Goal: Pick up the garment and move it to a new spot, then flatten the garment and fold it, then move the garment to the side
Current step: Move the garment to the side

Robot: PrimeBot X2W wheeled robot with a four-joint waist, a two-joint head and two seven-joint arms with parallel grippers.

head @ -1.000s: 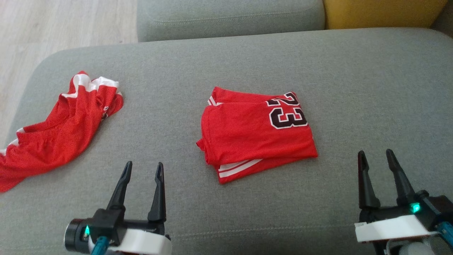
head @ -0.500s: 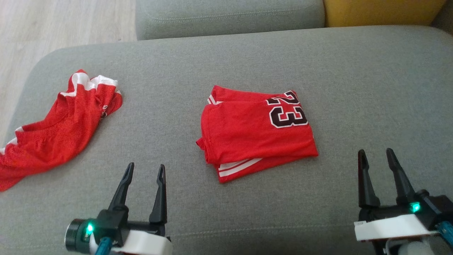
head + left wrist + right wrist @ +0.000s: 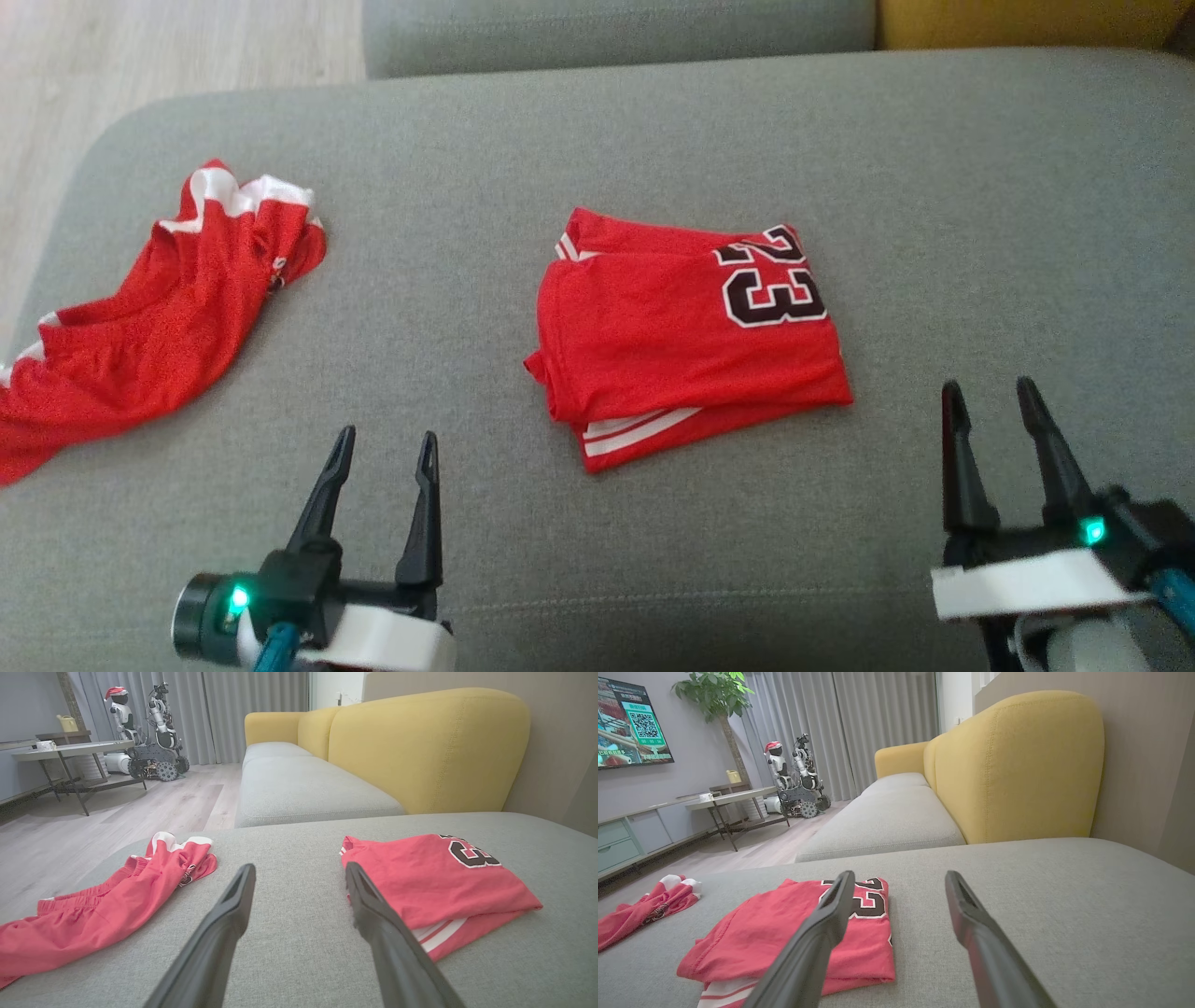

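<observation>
Grey sofa cushion (image 3: 597, 560) runs from the bottom edge of the head view upward, and both arms sit over its near part. At the lower left, the left pincer (image 3: 386, 432) stands spread wide with nothing between its jaws. At the lower right, the right pincer (image 3: 988, 383) is just as wide and just as empty. Both point up the frame.

Between the 2 and a little farther up, at the centre of the frame, the garment (image 3: 681, 345) lies flat on the cushion, touching neither pincer. It is up and to the right of the left pincer and up and to the left of the right one. Its lower right corner comes closest to the right pincer's tips, so that arm looks the nearer. The bundle is slightly wider than it is deep, so its long axis runs roughly left to right across the frame.

It is a compact stack of red layers. Red-and-white striped trim peeks out along the near left edge, and a black, white-outlined 23 lies sideways at the upper right corner. Folding looks finished, so carrying it aside seems to be what is left.

Well apart at the left edge, another red garment (image 3: 159, 327) lies crumpled. Beyond are a second seat cushion (image 3: 616, 28), a yellow backrest (image 3: 420, 746) and pale wood floor (image 3: 140, 47) at the upper left.
</observation>
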